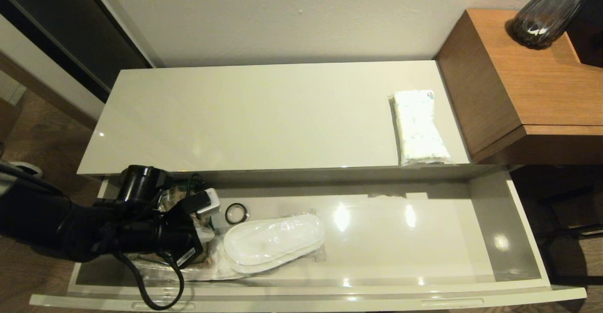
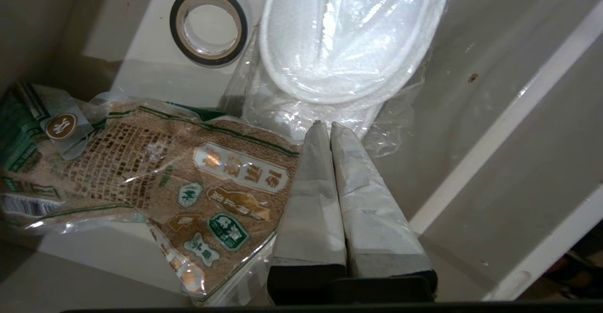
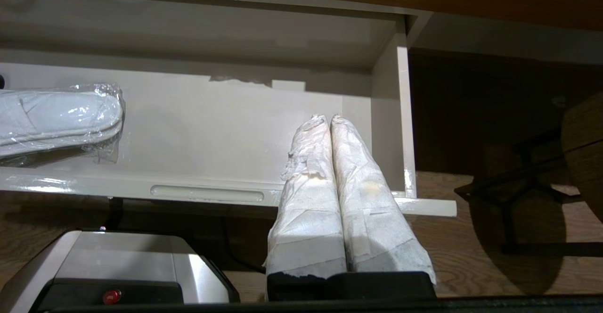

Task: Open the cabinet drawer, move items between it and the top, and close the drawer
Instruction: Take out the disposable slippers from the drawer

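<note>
The cabinet drawer [image 1: 518,237] stands pulled out below the top [image 1: 259,115]. In its left half lie the wrapped white slippers [image 1: 273,242], also seen as slippers [image 2: 344,35] in the left wrist view. My left arm [image 1: 141,228] reaches into the drawer's left end. My left gripper [image 2: 326,124] is shut, its tips at the edge of the slippers' clear wrap; whether any wrap is pinched does not show. The tissue pack [image 1: 419,127] lies at the right end of the top. My right gripper [image 3: 328,119] is shut and empty, hanging before the drawer's right front corner.
A brown printed packet [image 2: 188,171] and a black ring [image 2: 208,24] lie in the drawer's left end beside my left gripper. A slot handle [image 3: 207,193] runs along the drawer front. An orange-brown wooden table [image 1: 532,82] with a dark vase [image 1: 546,16] stands at the right.
</note>
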Robot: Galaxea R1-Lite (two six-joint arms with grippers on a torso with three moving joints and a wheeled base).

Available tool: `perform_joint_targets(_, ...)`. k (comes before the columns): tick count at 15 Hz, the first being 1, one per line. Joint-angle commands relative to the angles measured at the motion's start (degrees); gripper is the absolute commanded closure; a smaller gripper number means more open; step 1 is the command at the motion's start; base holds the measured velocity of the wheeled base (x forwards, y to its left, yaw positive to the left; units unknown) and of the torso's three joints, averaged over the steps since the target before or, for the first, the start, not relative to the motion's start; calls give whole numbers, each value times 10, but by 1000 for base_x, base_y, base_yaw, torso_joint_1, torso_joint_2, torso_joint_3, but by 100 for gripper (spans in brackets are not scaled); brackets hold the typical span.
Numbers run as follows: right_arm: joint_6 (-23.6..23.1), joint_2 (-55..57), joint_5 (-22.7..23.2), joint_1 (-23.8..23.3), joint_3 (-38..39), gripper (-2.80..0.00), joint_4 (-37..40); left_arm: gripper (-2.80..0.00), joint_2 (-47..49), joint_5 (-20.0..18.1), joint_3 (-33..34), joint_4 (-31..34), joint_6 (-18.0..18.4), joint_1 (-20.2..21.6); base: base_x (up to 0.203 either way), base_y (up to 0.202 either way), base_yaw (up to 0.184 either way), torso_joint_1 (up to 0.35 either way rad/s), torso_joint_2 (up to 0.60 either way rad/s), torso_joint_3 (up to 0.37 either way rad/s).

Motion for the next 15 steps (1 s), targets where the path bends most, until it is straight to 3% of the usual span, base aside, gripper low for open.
perform_joint_targets(1,0,1,1,0,1,0,-1,0,-12,4,39,-33,5,-21,0,0,0,0,0,0)
perform_joint_targets(5,-1,1,0,0,1,0,0,0,44,3,49,-94,7,-68,0,0,0,0,0,0)
perform_joint_targets(9,0,1,1,0,1,0,0,0,112,-2,42,-203,20,-86,0,0,0,0,0,0)
perform_joint_targets(15,0,1,1,0,1,0,0,0,119,-6,55,-214,16,-86,0,0,0,0,0,0)
